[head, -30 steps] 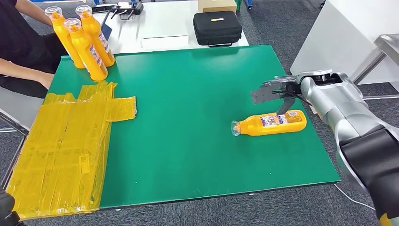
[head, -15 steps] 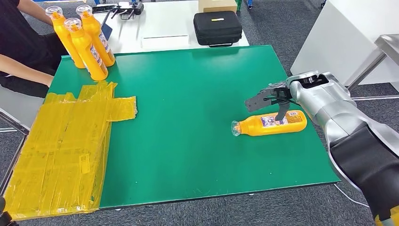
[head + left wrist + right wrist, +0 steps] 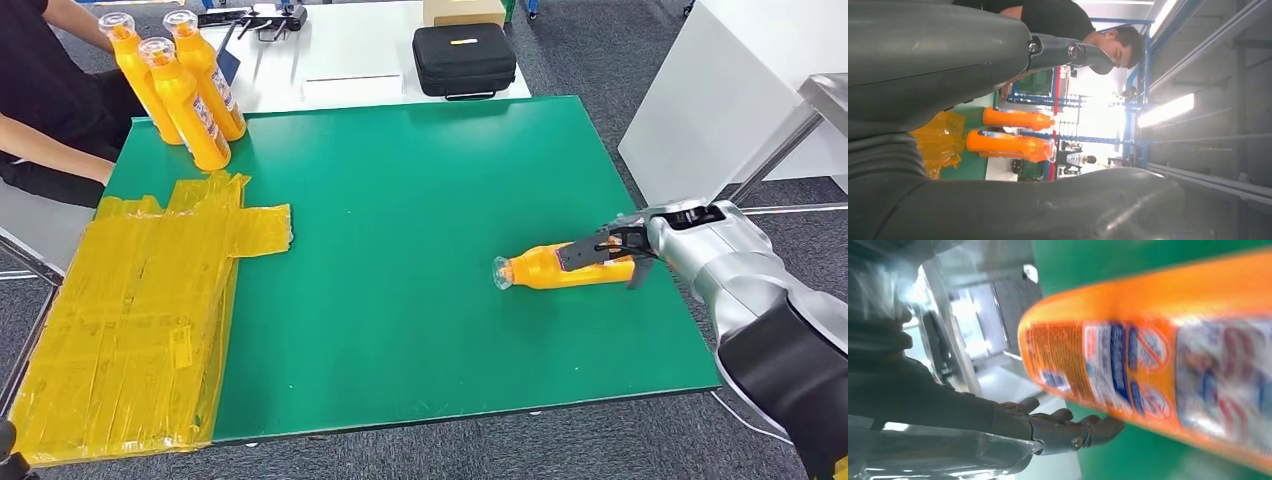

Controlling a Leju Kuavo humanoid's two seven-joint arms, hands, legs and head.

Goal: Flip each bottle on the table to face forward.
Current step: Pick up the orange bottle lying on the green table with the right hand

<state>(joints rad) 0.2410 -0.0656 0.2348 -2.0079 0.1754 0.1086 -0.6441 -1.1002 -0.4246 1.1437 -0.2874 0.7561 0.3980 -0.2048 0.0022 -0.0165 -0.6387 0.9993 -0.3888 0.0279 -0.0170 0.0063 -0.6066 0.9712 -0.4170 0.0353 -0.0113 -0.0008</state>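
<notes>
One orange bottle [image 3: 540, 268] lies on its side on the green table [image 3: 400, 180], right of the middle, its clear cap toward the left. My right hand [image 3: 610, 250] is down on its body, dark fingers [image 3: 585, 252] across the label and thumb on the near side, not clamped. The right wrist view has the blurred bottle [image 3: 1158, 355] close up, with the fingers [image 3: 1063, 427] stretched out beside it. Three more orange bottles [image 3: 185, 100] stand upright at the far left corner, two of them [image 3: 1013, 118] in the left wrist view. My left hand [image 3: 998, 60] hangs low, holding nothing.
A patch of yellow tape sheets [image 3: 130, 310] covers the table's left side. A person in black [image 3: 40, 90] sits at the far left corner. A black case [image 3: 462, 58] lies on the white table behind. A white cabinet [image 3: 720, 80] stands to the right.
My right hand has come down and toward me from above the bottle's far side onto its body, covering the label. The bottle has stayed in place.
</notes>
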